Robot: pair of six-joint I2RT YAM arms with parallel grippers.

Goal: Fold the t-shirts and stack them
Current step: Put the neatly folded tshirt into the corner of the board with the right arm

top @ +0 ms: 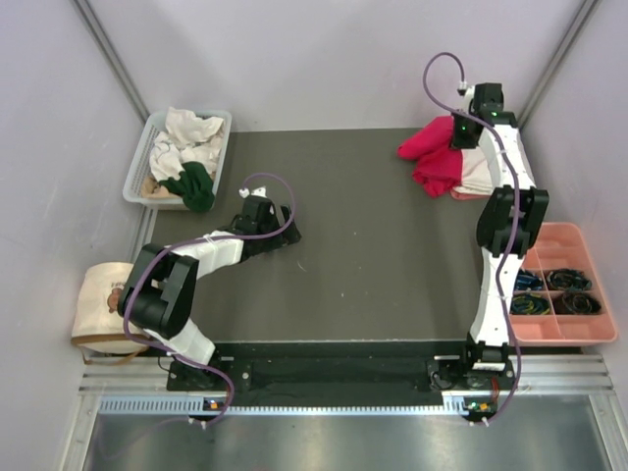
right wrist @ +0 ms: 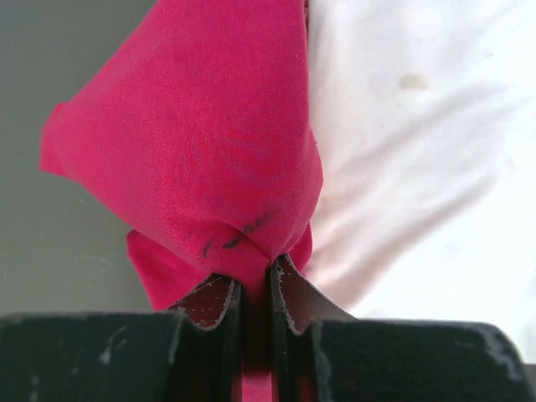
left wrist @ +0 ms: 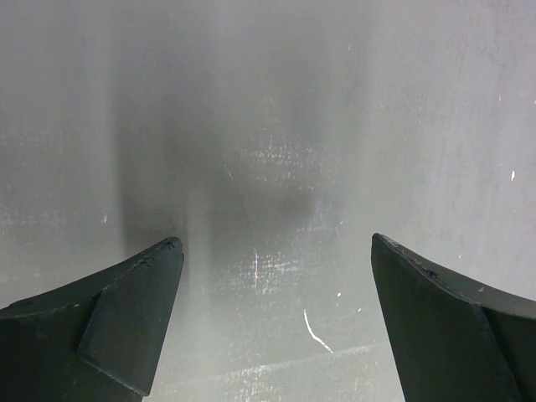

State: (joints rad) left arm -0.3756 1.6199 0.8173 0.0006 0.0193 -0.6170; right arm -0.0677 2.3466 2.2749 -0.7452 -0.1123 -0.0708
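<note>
"Looking over the dark table (top: 373, 255), where do the t-shirts lie?"

"A pale bin (top: 140, 186) at ten o'clock holds a heap of them: cream-white ones (top: 191, 132) and a dark green one (top: 194, 186) at its near edge. At one o'clock the red t-shirt (top: 430, 147) lies bunched, partly on a cream-white t-shirt (top: 476, 179)."

"And the two hands?"

"The right gripper (right wrist: 255, 280) is over that pile. Its jaws are almost together and they pinch a fold of the red cloth, which rises to them like a small tent. The left gripper (left wrist: 276, 310) is near nine o'clock, low over bare table. Its fingers are spread wide and nothing is between them."
</note>
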